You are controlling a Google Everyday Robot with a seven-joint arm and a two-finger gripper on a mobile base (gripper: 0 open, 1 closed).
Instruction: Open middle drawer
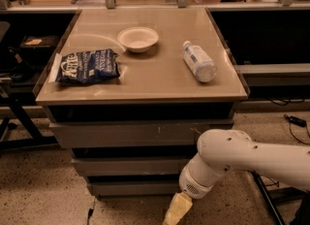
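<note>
bench (160,81) tan | middle drawer (126,167) plain grey | bag (87,67) dark blue, white print | bowl (138,39) white | hand (173,212) pale yellow, low before drawers
</note>
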